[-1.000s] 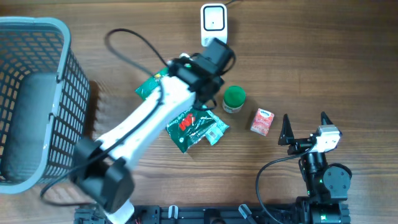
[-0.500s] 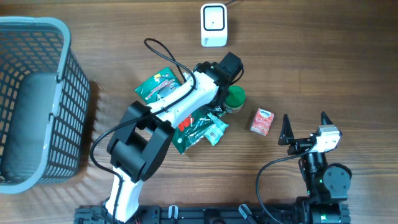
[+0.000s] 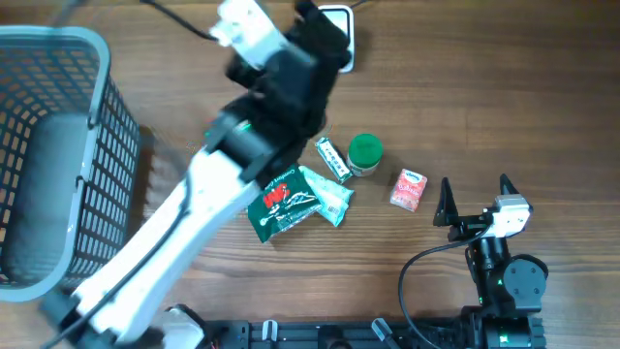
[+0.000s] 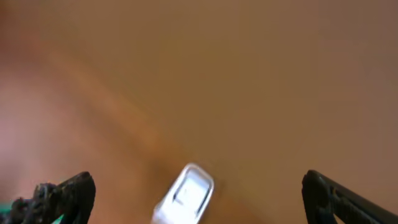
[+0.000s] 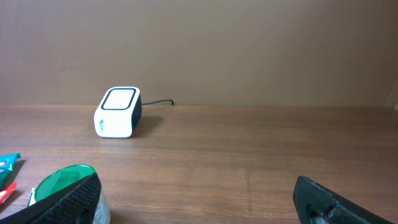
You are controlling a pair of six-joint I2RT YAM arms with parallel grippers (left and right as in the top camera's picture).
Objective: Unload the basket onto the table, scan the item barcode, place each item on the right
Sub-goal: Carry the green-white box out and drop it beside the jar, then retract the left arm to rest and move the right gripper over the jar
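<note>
The white barcode scanner (image 5: 118, 112) stands at the back of the table, with only its edge (image 3: 349, 27) showing past my left arm from above. My left gripper (image 4: 196, 186) hangs open over it, nothing between the fingers, and the scanner (image 4: 186, 194) is blurred below. The items lie mid-table: a small green-and-white bar (image 3: 332, 158), a green-lidded cup (image 3: 365, 153), green snack packets (image 3: 291, 199) and a pink carton (image 3: 409, 188). My right gripper (image 3: 475, 202) stands open near the front right, apart from them.
A grey plastic basket (image 3: 97, 116) fills the left side. My left arm (image 3: 223, 184) stretches diagonally over the packets. The scanner's cable (image 5: 163, 102) runs off behind it. The cup's green lid (image 5: 59, 180) sits well away from my right gripper's left finger.
My left gripper has opened and risen from beside the cup to over the scanner. The small green-and-white bar now lies on the table next to the cup. The right arm has not moved.
</note>
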